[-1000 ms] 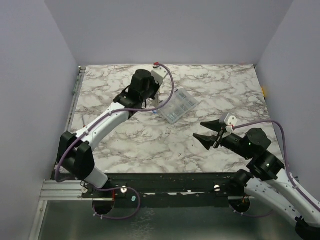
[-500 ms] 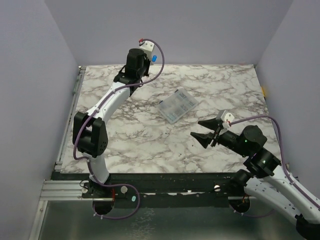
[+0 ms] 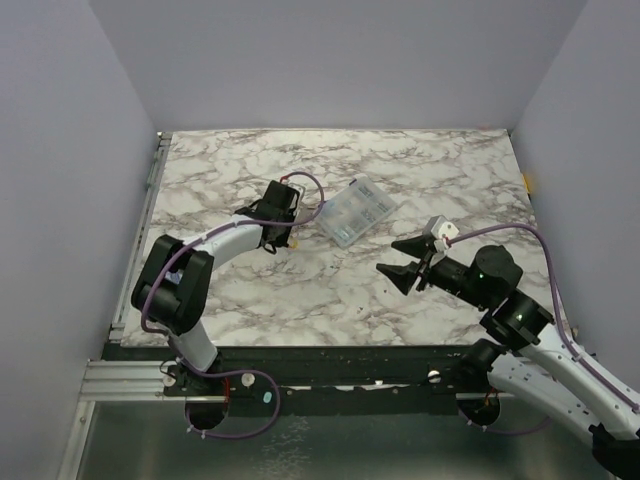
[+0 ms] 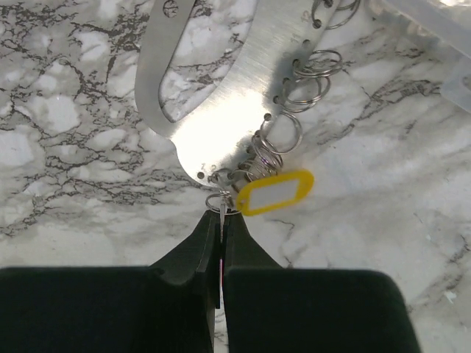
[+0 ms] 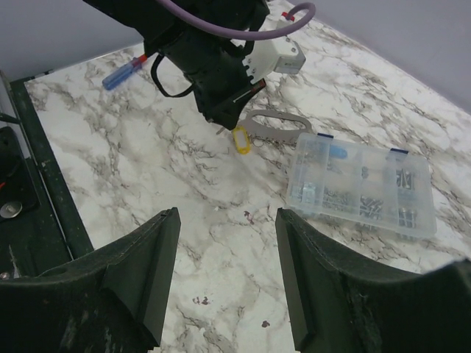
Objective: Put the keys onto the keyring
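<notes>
My left gripper (image 4: 221, 215) is shut on a small silvery split ring (image 4: 218, 201), low over the table. That ring hangs at the tip of a flat steel plate (image 4: 221, 118) that carries several more rings (image 4: 305, 81); this is the keyring. The yellow-headed key (image 4: 274, 193) hangs from these rings just right of my fingertips, and shows in the right wrist view (image 5: 241, 140). A blue piece (image 5: 337, 152) shows inside the clear box; I cannot tell if it is the blue key. My right gripper (image 3: 405, 262) is open and empty, above the table to the right.
A clear compartment box (image 3: 355, 212) lies just right of the left gripper, also in the right wrist view (image 5: 360, 184). A blue-handled, red-tipped screwdriver (image 5: 125, 72) lies beyond the left arm. The table's dark front rail (image 5: 44, 169) is at the left in the right wrist view.
The left arm swung up to the far edge of the table, then came down beside the clear box. The right gripper drifted a little left and stayed open.
</notes>
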`<state>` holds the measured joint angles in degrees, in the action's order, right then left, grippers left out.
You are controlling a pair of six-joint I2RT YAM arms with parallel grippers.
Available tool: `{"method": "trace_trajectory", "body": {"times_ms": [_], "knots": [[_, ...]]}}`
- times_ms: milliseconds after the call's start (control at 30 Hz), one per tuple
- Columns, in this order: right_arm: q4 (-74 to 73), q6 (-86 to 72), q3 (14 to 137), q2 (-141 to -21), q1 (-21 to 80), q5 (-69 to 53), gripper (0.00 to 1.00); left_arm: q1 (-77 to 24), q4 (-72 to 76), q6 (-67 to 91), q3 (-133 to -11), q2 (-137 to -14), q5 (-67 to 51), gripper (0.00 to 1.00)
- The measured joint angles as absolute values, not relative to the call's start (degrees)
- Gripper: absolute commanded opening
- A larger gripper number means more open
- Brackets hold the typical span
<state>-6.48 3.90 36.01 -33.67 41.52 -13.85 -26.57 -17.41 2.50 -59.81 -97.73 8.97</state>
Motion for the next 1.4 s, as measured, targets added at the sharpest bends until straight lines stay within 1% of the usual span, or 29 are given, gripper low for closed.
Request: {"method": "trace_trajectory", "body": {"times_ms": [300,400,467,500,567,633,667,700,833,900,967,1000,1067,1100,1233,1400], "knots": [[-6.5,3.9,36.0,-34.4,41.5,-13.8,0.64,-27.6,-21.3,6.2,-58.6,-93.0,7.2,0.06],[-6.5,3.9,36.0,-34.5,41.5,-13.8,0.63,-27.6,-22.8,7.1,-57.6,-92.9,7.1,0.11],[-6.5,3.9,36.0,-34.5,41.5,-13.9,0.64,-27.6,-23.7,7.6,-56.8,-92.7,6.8,0.16],[-6.5,3.9,36.0,-34.5,41.5,-13.9,0.63,-27.5,-24.2,7.8,-56.2,-92.3,6.7,0.23],[-6.5,3.9,36.0,-34.4,41.5,-13.9,0.64,-27.5,-25.8,8.2,-55.4,-91.2,6.7,0.42],[-6.5,3.9,36.0,-34.4,41.5,-13.9,0.64,-27.5,-27.6,8.1,-54.5,-89.3,7.3,0.68],[-6.6,3.9,36.0,-34.4,41.5,-13.9,0.64,-27.5,-28.4,8.2,-54.3,-88.3,7.7,0.79],[-6.6,3.9,36.0,-34.4,41.5,-13.8,0.64,-27.5,-29.2,8.3,-54.1,-87.1,8.6,0.84],[-6.5,3.9,36.0,-34.8,41.5,-13.9,0.64,-27.4,-30.4,8.6,-53.7,-81.1,12.6,0.97],[-6.5,3.9,36.0,-35.4,41.5,-13.9,0.65,-27.3,-30.0,8.9,-53.6,-78.1,14.6,0.99],[-6.5,3.7,36.0,-36.3,41.5,-14.0,0.70,-27.1,-28.6,9.3,-53.3,-74.8,15.8,0.99],[-6.5,3.4,36.0,-36.8,41.5,-14.0,0.76,-27.1,-27.9,9.3,-53.0,-73.7,16.1,0.99],[-6.4,2.6,36.0,-37.8,41.5,-13.9,0.96,-27.1,-24.7,9.8,-50.9,-69.1,17.4,0.99],[-6.4,2.1,36.0,-38.2,41.5,-13.9,0.99,-27.1,-23.1,10.0,-49.4,-66.4,18.0,0.99],[-2.9,-0.9,34.8,-38.4,41.5,-13.0,1.00,-27.1,-17.8,12.4,-43.0,-54.6,23.1,0.99],[3.0,-8.5,32.6,-40.1,41.5,-8.3,1.00,-27.0,-13.3,12.7,-39.1,-43.6,31.1,0.99]]}}
